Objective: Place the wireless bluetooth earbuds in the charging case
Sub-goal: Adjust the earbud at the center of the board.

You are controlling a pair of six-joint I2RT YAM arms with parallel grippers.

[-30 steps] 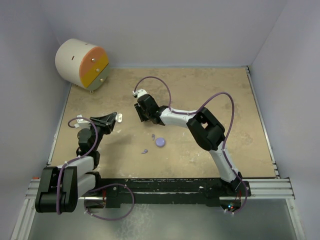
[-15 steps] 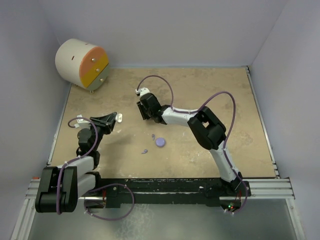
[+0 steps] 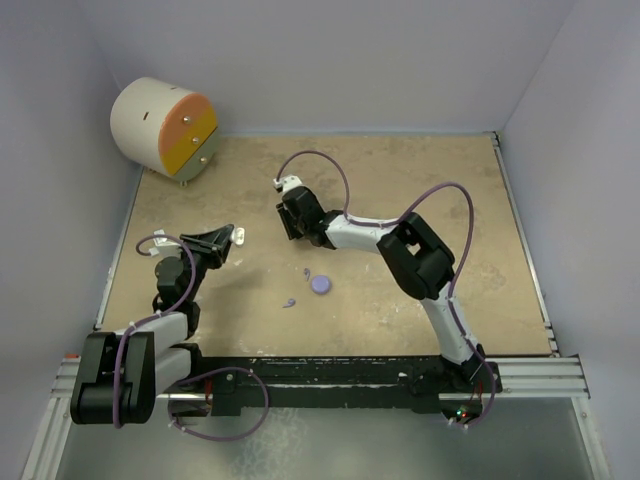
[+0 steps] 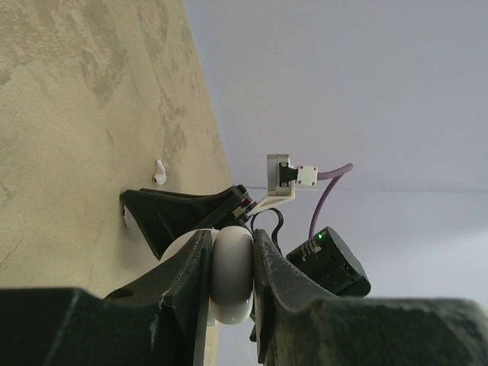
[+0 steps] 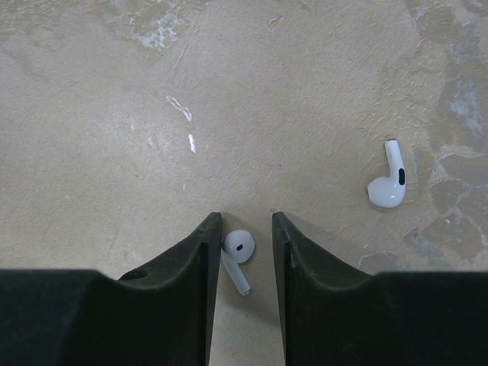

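Observation:
My left gripper (image 3: 228,240) is shut on a white round charging case (image 4: 232,271) and holds it above the table at the left. My right gripper (image 5: 242,229) is open and low over the table, its fingers either side of a white earbud (image 5: 239,250) that lies against its left finger. A second white earbud (image 5: 389,183) lies to the right of it. In the top view the right gripper (image 3: 288,226) hides both white earbuds. A lilac case (image 3: 321,284) and two lilac earbuds (image 3: 306,272) (image 3: 289,301) lie near the table's middle.
A cream drum with an orange and yellow face (image 3: 165,128) stands at the back left corner. Walls close in the table at the back and on both sides. The right arm's cable (image 3: 320,170) loops above its wrist.
My right gripper has shifted slightly right and toward the back of the table. The left arm and the lilac items have not moved.

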